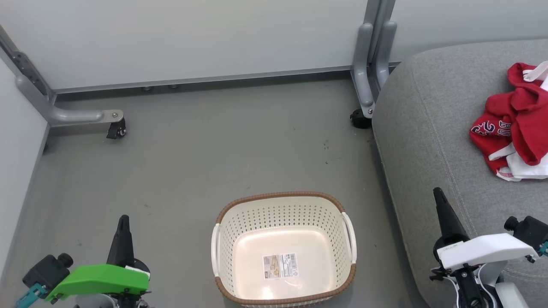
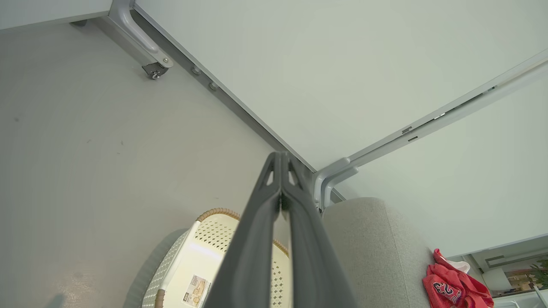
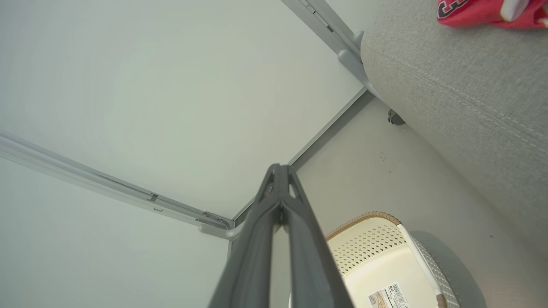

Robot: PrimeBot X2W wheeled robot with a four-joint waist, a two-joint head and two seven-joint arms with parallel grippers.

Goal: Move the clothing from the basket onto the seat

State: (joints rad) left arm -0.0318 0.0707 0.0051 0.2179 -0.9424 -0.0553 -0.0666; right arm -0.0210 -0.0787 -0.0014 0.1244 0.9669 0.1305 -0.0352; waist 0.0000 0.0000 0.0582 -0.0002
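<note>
The basket stands on the grey floor, low in the head view and between the two grippers. Its pale bottom is bare apart from a paper label. Its right handle is near the rounded left edge of the seat, with a narrow strip of floor between them. The clothing lies bunched on the seat, well back from that left edge and cut off by the right border of the view.

The left gripper hangs over open floor to the left of the basket, its fingers pressed together tip to tip. The right gripper sits above the seat's near left margin, beside the stitched seam, with its fingers closed the same way. Both wrist views show the two fingers meeting with no gap.

A wide stretch of floor runs from the basket's far rim to the wall rail. A castor foot juts in at the far left, and a grey post stands just beside the seat's far corner.
</note>
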